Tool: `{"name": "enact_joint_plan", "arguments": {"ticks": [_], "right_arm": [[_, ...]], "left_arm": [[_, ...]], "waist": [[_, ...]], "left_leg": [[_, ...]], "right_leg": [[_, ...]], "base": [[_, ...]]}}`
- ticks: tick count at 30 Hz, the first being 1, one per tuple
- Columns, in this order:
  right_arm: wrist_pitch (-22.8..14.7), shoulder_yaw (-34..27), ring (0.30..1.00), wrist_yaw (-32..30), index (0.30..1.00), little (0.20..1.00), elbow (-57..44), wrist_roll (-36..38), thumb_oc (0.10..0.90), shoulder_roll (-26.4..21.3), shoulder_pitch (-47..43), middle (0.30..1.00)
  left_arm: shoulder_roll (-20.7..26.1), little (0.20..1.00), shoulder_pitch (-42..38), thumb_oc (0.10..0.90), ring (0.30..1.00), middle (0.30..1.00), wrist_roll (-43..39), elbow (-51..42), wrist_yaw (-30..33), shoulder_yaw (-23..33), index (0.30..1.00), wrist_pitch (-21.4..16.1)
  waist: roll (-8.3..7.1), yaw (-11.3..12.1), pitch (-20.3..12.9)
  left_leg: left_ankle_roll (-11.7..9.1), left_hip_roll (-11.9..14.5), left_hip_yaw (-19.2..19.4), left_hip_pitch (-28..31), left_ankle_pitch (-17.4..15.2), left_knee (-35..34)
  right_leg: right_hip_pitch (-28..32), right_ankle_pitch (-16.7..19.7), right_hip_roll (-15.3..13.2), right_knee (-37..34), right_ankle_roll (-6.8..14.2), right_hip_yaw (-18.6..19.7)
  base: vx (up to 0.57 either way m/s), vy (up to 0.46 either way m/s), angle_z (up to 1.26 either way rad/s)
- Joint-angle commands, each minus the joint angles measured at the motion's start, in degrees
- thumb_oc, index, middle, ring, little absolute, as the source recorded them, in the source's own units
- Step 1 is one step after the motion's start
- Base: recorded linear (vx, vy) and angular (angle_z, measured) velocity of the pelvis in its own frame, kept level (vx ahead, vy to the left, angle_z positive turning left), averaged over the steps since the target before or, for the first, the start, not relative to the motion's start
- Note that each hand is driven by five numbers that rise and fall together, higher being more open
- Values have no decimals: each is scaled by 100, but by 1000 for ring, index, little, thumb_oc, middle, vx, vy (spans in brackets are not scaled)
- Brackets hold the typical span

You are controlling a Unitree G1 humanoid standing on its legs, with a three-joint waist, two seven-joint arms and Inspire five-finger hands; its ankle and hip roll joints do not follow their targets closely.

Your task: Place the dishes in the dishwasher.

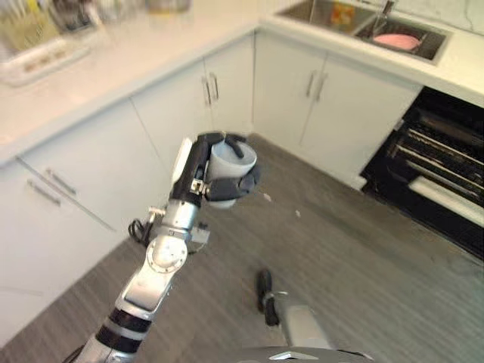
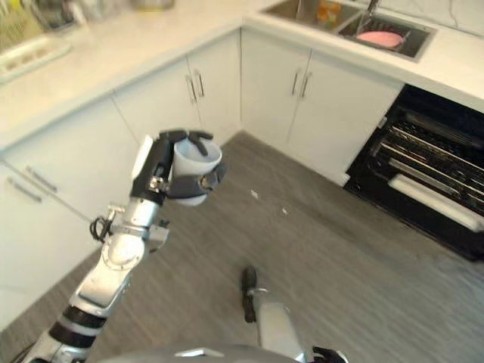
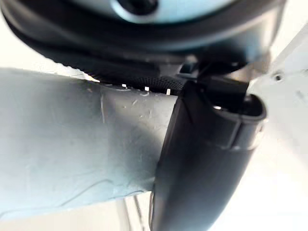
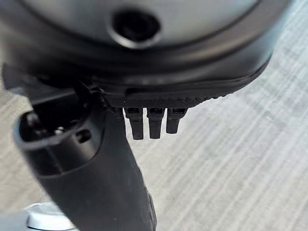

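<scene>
Held up over the grey floor (image 1: 340, 249) in the left hand (image 1: 214, 174): a pale blue cup (image 1: 231, 168), tilted a little, mouth upward, with dark fingers (image 1: 236, 144) hooked over its rim and the thumb curled round its side. Clamped on the cup, then, and seen from very close in the left wrist view as a pale scratched wall (image 3: 72, 154) pressed against the thumb (image 3: 202, 163). No print or label readable on the cup.

Right hand (image 4: 96, 163) over bare floor planks, thumb jutting forward, fingers (image 4: 149, 122) showing as short dark tips hanging straight below the palm, relaxed, touching nothing.

Behind the cup, white cabinets (image 1: 189, 106) running under the left worktop (image 1: 128, 53), with a white rack (image 1: 41, 57) far back on it, contents too blurred to name. Farther right, more cabinet doors (image 1: 333, 113) beneath the sink (image 2: 355, 23). In the sink's right basin, a pink dish (image 2: 380, 37); in the left basin, something orange, too small to tell.

At the right edge, well apart from the cup, the open dishwasher (image 1: 442, 178), dark inside, wire racks (image 2: 439, 170) visible, a pale strip lying along the lower rack.

No legible writing anywhere.
</scene>
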Motion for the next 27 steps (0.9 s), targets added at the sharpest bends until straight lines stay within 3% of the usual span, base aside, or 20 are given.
{"name": "enact_joint_plan", "arguments": {"ticks": [1,2,3,5,6,7,8,9,10,11,13,14,15,17,18,19,22,24,26,27], "right_arm": [[-255,-385,900,-425,900,900,-236,771,800,-467,-91,900],[-253,-395,900,-426,900,900,-240,771,800,-458,-95,900],[-316,-409,900,-494,900,900,-544,925,800,-550,-279,900],[-453,-423,900,-712,900,900,-984,850,800,-702,-358,900],[-445,-429,900,-718,900,900,-1000,847,800,-706,-351,900],[-519,-553,900,-892,900,900,-1552,691,800,-930,-348,900],[-500,-562,900,-899,900,900,-1581,684,800,-940,-330,900],[-441,-464,900,-966,900,900,-1907,333,800,-1114,-301,900],[-434,-468,900,-968,900,900,-1914,330,800,-1119,-292,900],[-212,-345,900,-1035,900,900,-2354,-31,800,-1394,-273,900],[-134,-608,900,-1101,900,900,-3207,-404,800,-1704,-55,900],[-102,-629,900,-1098,900,900,-3259,-415,800,-1712,-21,900],[-73,-1155,900,-1191,900,900,-4185,-814,800,-1876,367,900],[80,-1896,900,-1192,900,900,-5553,-1391,800,-2073,709,900],[144,-1953,900,-1169,900,900,-5670,-1425,800,-2053,783,900],[166,-2646,900,-1110,900,900,-6927,-2051,800,-2064,1019,900],[220,-3007,900,-1060,900,900,-7818,-2512,800,-1926,1038,900],[187,-2857,900,-1079,900,900,-8112,-2687,800,-1831,714,900],[-61,-2515,900,-1089,900,900,-8370,-2417,800,-1551,308,900],[-338,-2042,900,-944,900,900,-8522,-2042,800,-1368,-117,900]], "left_arm": [[-228,300,-1243,400,300,300,-271,-572,54,-14,300,-725],[-223,300,-1257,400,300,300,-272,-567,54,-23,300,-726],[-176,300,-1322,400,300,300,-383,-593,34,-99,300,-723],[-207,300,-1385,400,300,300,-444,-598,101,-140,300,-662],[-213,300,-1392,400,300,300,-444,-593,101,-142,300,-664],[-208,300,-1482,400,300,300,-301,-616,148,-77,300,-661],[-221,300,-1484,400,300,300,-297,-611,150,-80,300,-663],[-204,300,-1474,400,300,300,-120,-658,158,-84,300,-666],[-212,300,-1471,400,300,300,-120,-657,158,-87,300,-665],[-164,300,-1521,400,300,300,-32,-751,139,-51,300,-636],[-144,300,-1544,400,300,300,24,-718,199,35,300,-670],[-153,300,-1543,400,300,300,24,-714,198,33,300,-675],[-156,300,-1551,400,300,300,95,-713,238,92,300,-676],[-136,300,-1585,400,300,300,146,-815,188,171,300,-638],[-147,300,-1587,400,300,300,145,-821,181,166,300,-633],[-105,300,-1565,400,300,300,251,-911,80,282,300,-613],[-114,300,-1590,400,300,300,277,-950,64,320,300,-573],[-54,300,-1643,400,300,300,294,-971,116,376,300,-579],[48,300,-1555,400,300,300,358,-970,293,539,300,-577],[61,300,-1352,400,300,300,432,-1037,356,741,300,-597]], "waist": [[-839,-280,131],[-835,-277,120],[-980,-114,201],[-933,17,188],[-953,49,183],[-800,57,88],[-828,113,83],[-692,195,-13],[-698,206,-27],[-657,377,-102],[-604,224,-154],[-579,256,-153],[-519,63,-257],[-493,-209,-344],[-475,-168,-349],[-422,-410,-372],[-340,-445,-372],[-303,-371,-314],[-277,-93,-233],[-289,123,-254]], "left_leg": [[-716,-973,615,-2069,2112,3583],[-711,-965,616,-2140,2103,3648],[-476,-626,1110,-2670,1779,3986],[-229,-572,1226,-3052,1537,3158],[-219,-591,1270,-3030,1582,3096],[3,-596,1008,-3046,1377,1686],[13,-625,1076,-2964,1471,1525],[139,-668,445,-2818,1466,72],[144,-682,456,-2758,1448,-3],[-10,-705,-656,-2906,1773,-632],[-14,-758,-957,-2735,1708,-778],[-22,-729,-939,-2739,1737,-791],[-19,-663,-899,-2501,1742,-1076],[55,-736,-665,-2427,1659,-1124],[52,-719,-641,-2445,1704,-1138],[130,-728,-164,-2338,1530,-1192],[218,-695,258,-2347,1416,-1199],[301,-625,651,-2313,1295,-1199],[281,-476,1130,-2197,1155,-1199],[248,-407,1612,-2022,997,-1199]], "right_leg": [[2134,681,-3,-1868,-31,856],[2096,700,2,-1869,-32,851],[2589,652,132,-2180,-70,1225],[2988,578,278,-2302,-3,1640],[2976,599,251,-2307,3,1675],[3156,476,350,-2311,114,2160],[3144,495,310,-2305,122,2217],[3242,466,420,-2111,173,2737],[3265,435,402,-2119,171,2743],[3524,381,463,-2001,154,3458],[3634,183,538,-1917,147,3974],[3614,208,560,-1908,156,4006],[3528,101,513,-1894,245,4243],[3378,356,340,-1876,486,4460],[3353,394,349,-1890,507,4499],[3168,519,199,-1915,705,4720],[2850,581,120,-1911,882,4796],[2461,590,44,-1910,979,4340],[2105,405,-276,-1920,869,2260],[2200,223,-504,-1892,768,677]], "base": [[488,-261,5],[477,-178,-29],[450,-70,-66],[461,22,-114],[492,239,-223],[331,181,-228],[641,315,-187],[331,136,-135],[638,181,-205],[479,66,-236],[360,75,-213],[192,186,-206],[179,234,-147],[172,252,-81],[85,285,-71],[15,278,-95],[-6,240,-131],[-74,157,-118],[-116,198,-166],[-115,164,-257]]}}
